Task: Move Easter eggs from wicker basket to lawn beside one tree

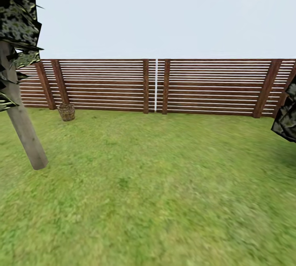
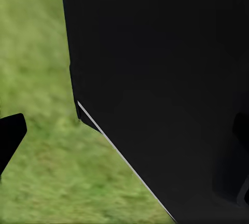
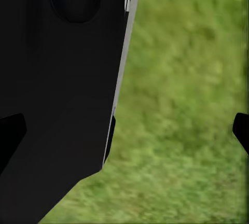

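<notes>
The wicker basket (image 1: 66, 112) stands far off on the lawn (image 1: 156, 184), close to the left part of the wooden fence (image 1: 156, 85). It is too small and distant to show any Easter eggs inside. In the left wrist view my left gripper (image 2: 124, 136) is open above grass, one dark fingertip (image 2: 10, 136) at the frame's edge, with nothing between the fingers. My right gripper (image 3: 124, 130) is open too, its fingertip (image 3: 241, 130) over grass. The slim upright tree is out of view.
A thick, leaning grey trunk (image 1: 22, 126) with dark foliage rises from the grass at near left. Dark leaves (image 1: 287, 118) poke in at the right edge. The robot's black body (image 2: 166, 79) stands beside both grippers. Wide grass stretches toward the fence.
</notes>
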{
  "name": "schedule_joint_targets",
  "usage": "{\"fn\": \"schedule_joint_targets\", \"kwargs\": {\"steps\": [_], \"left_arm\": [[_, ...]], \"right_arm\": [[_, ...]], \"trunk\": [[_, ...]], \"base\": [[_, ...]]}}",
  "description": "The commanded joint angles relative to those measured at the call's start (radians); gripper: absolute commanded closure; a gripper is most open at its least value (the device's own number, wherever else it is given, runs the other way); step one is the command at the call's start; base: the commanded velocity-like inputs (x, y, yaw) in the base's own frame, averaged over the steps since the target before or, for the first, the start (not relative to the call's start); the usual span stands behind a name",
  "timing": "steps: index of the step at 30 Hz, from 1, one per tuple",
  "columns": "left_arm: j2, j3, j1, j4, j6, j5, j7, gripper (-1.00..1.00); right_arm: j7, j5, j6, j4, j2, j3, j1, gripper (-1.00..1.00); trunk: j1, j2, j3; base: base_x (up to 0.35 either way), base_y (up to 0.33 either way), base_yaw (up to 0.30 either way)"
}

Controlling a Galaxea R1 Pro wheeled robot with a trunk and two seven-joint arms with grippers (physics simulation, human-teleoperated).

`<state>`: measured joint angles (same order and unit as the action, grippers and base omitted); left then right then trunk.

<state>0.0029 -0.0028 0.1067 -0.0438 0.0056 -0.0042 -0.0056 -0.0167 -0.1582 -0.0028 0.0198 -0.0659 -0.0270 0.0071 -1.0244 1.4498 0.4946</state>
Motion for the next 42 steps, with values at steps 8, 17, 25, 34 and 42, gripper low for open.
{"fn": "schedule_joint_targets", "kwargs": {"steps": [8,17,25,34,42], "left_arm": [[0.0,0.0,0.001,-0.002,0.001,0.0,-0.001,-1.0],[0.0,0.0,0.001,-0.002,0.001,0.0,-0.001,-1.0],[0.0,0.0,0.001,-0.002,0.001,0.0,-0.001,-1.0],[0.0,0.0,0.001,-0.001,0.001,0.0,-0.001,-1.0],[0.0,0.0,0.001,-0.002,0.001,0.0,-0.001,-1.0]], "right_arm": [[-0.002,-0.007,0.0,0.002,0.0,-0.002,0.001,-1.0],[-0.003,-0.007,0.001,0.002,0.0,-0.002,0.001,-1.0],[-0.003,-0.007,0.0,0.002,0.0,-0.002,0.001,-1.0],[-0.004,-0.006,0.0,0.002,0.0,-0.003,0.001,-1.0],[-0.005,-0.006,0.001,0.002,0.0,-0.002,0.001,-1.0]], "trunk": [[-0.001,0.0,0.001],[-0.001,0.0,0.001],[-0.001,0.0,0.001],[-0.001,0.0,0.001],[-0.001,0.0,0.001]], "base": [[0.326,-0.073,0.0],[0.326,-0.073,0.0],[0.326,-0.073,0.0],[0.326,-0.073,0.0],[0.326,-0.073,0.0]]}}
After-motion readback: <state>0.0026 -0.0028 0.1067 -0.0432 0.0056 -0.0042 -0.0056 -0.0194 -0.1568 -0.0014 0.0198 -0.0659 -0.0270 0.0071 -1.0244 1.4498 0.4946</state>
